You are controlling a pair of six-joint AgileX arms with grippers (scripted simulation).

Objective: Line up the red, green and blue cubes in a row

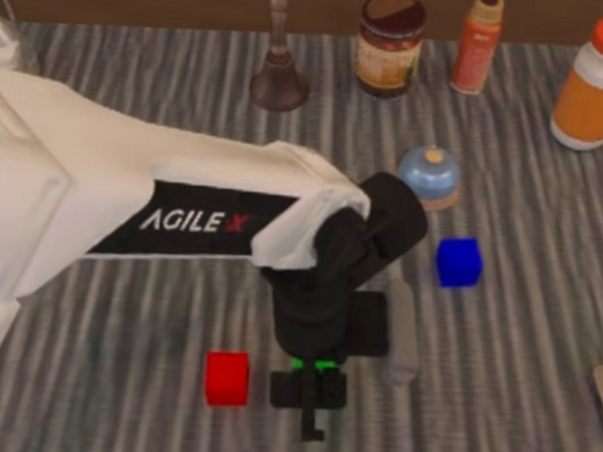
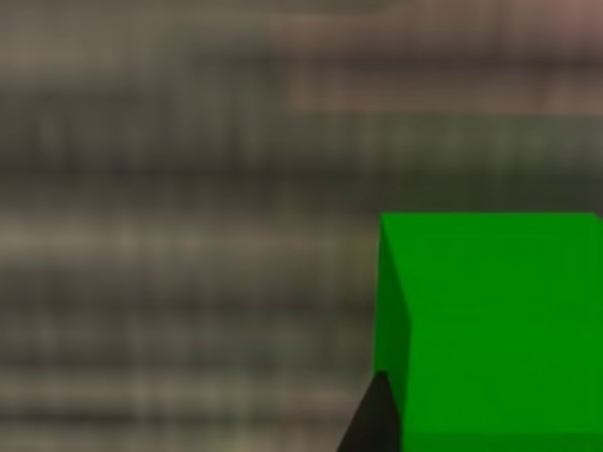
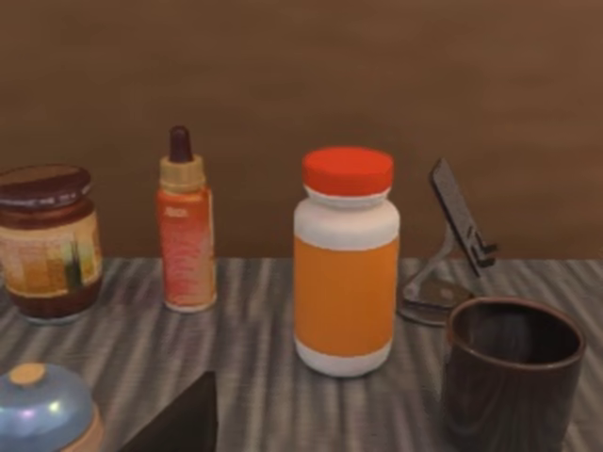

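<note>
Our left arm point(image 1: 182, 221) stretches across the table, its gripper point(image 1: 310, 387) pointing down, over the green cube point(image 1: 311, 366) right beside the red cube point(image 1: 227, 378); blue cube point(image 1: 459, 263) sits apart.

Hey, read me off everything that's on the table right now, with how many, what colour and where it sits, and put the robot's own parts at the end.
red cube: 1, red, near edge, left of the left gripper
green cube: 1, green, under the left gripper, mostly hidden from above
blue cube: 1, blue, right of centre
counter bell: 1, pale blue dome, behind the blue cube
hand bell: 1, brown, far edge
jar: 1, brown lid, far edge
dropper bottle: 1, orange, right of the jar
pill bottle: 1, orange and white, far right
mug: 1, dark brown
phone stand: 1, dark
left gripper: black, over the green cube
right arm: not in the top view
</note>
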